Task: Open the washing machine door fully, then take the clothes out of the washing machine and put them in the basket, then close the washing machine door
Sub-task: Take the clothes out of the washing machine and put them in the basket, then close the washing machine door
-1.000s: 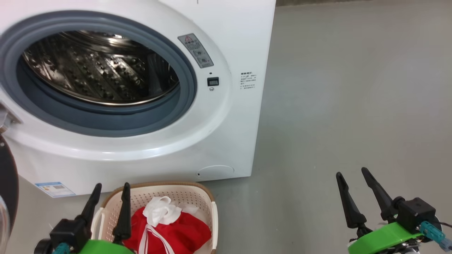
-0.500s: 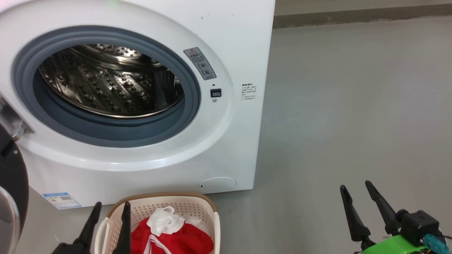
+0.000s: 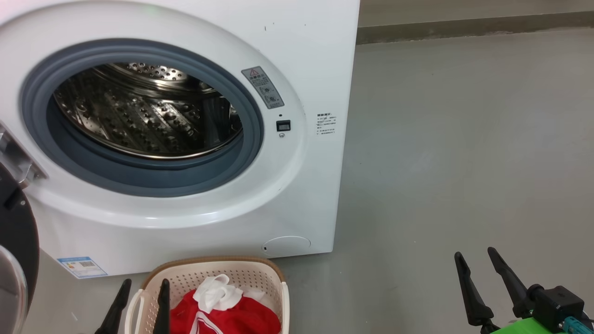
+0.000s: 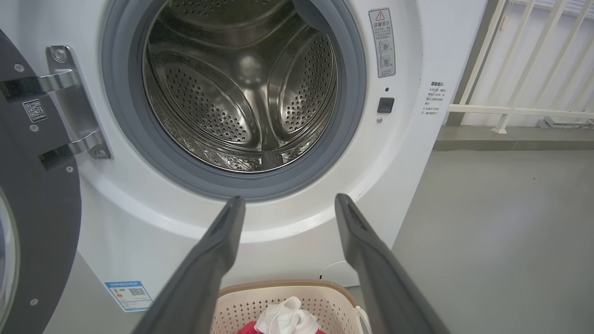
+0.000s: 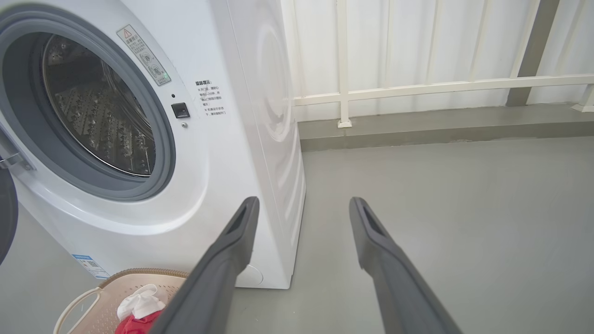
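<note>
Beside the washing machine (image 5: 222,153), right wrist view, white railing (image 5: 342,55) (left gripper (image 4: 288,198) and right gripper (image 5: 304,199) splayed, empty)

**Black fingers, green shell**

Tapers to narrow points on left gripper (image 3: 146,283) and right gripper (image 3: 474,253) alike: two long matte-black fingers (image 4: 218,253) each, dark grey up close, with a shallow slot near the tip. Carries a boxy black block (image 3: 559,301) behind the right pair, a bright green shell (image 3: 519,331), a teal plug (image 3: 574,324).
</note>
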Robot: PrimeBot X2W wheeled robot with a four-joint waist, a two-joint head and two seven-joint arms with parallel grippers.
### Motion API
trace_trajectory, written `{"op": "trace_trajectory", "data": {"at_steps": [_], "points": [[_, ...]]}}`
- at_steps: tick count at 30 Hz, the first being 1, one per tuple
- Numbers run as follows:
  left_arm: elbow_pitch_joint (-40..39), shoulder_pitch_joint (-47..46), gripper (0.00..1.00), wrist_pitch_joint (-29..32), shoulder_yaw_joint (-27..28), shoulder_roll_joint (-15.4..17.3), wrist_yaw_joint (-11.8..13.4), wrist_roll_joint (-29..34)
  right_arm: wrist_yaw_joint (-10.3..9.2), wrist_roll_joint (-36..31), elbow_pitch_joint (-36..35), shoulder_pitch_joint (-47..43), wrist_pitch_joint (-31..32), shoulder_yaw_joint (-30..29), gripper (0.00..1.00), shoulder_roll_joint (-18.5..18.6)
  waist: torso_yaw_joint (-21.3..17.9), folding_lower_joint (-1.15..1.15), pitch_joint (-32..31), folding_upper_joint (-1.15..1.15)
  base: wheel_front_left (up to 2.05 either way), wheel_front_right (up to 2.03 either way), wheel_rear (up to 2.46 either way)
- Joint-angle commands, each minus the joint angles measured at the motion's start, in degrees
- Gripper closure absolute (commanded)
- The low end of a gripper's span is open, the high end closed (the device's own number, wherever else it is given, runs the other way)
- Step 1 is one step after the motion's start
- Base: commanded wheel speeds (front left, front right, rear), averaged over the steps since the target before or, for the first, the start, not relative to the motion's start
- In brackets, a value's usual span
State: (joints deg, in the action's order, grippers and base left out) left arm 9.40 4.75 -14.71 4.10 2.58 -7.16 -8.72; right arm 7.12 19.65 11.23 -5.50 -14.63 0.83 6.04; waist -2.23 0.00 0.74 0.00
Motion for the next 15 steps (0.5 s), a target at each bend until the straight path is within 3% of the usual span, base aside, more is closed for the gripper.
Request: {"op": "trace_trajectory", "data": {"at_steps": [1, 15], "points": [[-1.9, -1.1, 0.00, -0.3, 2.0, 0.3, -0.3, -0.3, 0.36, 0.2, -1.6, 1.0, -0.4, 1.0, 0.00, 0.8, -0.1, 0.00, 0.1, 0.00, 0.00, 0.00, 0.00], [-2.1, -1.3, 0.00, -0.3, 1.9, 0.3, -0.3, -0.1, 0.36, 0.2, -1.7, 1.2, -0.4, 0.9, 0.00, 0.6, -0.1, 0.00, 0.7, 0.00, 0.00, 0.00, 0.00]]}}
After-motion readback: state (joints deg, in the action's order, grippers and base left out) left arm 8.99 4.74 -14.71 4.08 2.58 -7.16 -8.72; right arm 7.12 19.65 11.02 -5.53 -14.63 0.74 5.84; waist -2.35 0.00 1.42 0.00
